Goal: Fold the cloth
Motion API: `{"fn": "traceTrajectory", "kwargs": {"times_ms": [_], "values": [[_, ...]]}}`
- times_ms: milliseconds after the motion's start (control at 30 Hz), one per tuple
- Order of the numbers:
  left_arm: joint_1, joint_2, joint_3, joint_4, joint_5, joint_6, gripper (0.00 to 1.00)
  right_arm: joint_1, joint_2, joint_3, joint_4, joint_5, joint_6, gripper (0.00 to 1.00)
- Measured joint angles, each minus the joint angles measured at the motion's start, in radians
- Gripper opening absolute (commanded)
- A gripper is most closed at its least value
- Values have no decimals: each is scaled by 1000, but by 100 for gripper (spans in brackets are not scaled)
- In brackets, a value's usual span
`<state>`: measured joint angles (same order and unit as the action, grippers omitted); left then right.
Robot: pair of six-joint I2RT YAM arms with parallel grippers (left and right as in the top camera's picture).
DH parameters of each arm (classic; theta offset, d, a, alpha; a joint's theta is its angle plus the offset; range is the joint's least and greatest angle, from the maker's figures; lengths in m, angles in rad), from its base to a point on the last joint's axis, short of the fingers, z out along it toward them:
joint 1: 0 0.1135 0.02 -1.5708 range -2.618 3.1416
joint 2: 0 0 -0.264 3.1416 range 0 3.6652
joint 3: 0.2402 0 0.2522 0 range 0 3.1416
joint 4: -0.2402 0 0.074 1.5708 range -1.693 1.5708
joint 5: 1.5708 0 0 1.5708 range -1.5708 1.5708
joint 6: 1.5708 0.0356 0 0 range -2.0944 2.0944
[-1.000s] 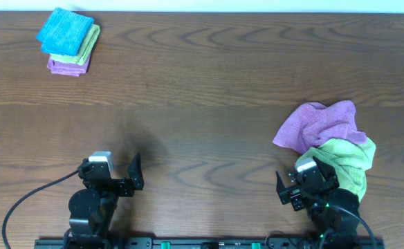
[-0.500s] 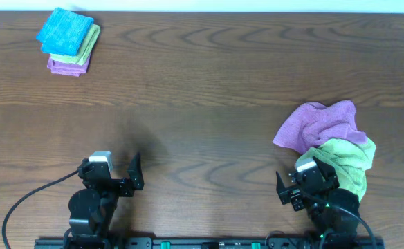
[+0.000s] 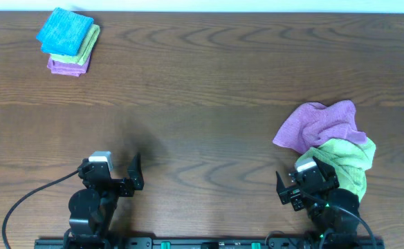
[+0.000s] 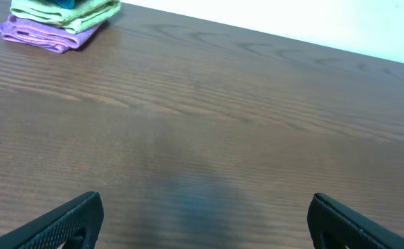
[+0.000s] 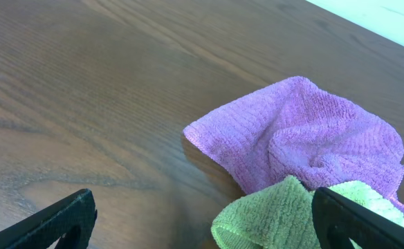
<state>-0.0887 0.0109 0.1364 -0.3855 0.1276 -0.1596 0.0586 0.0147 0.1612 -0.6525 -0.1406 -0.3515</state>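
Cloth [image 3: 65, 32], sky-blue and folded, lies at the far left corner of the table [image 3: 202, 83], topping a folded green cloth [image 3: 89, 43] and a folded purple cloth [image 3: 65, 67]. Left gripper [image 4: 205, 204] and right gripper [image 5: 203, 200] sit at the near edge, both spread wide, holding nothing. Just beside the right gripper, a crumpled purple cloth [image 3: 323, 124] touches a crumpled green cloth [image 3: 347, 162].

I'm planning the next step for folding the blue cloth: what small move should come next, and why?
Probably none: keep both arms parked. The blue cloth already lies folded atop the stack, far from the open left gripper and right gripper.
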Motion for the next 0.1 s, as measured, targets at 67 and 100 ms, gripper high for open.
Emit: {"fn": "traceTrajectory", "kwargs": {"times_ms": [67, 100], "values": [[0, 0, 0, 0, 0, 0, 95, 0, 0, 0, 0, 0, 0, 99], [0, 0, 0, 0, 0, 0, 95, 0, 0, 0, 0, 0, 0, 99]]}}
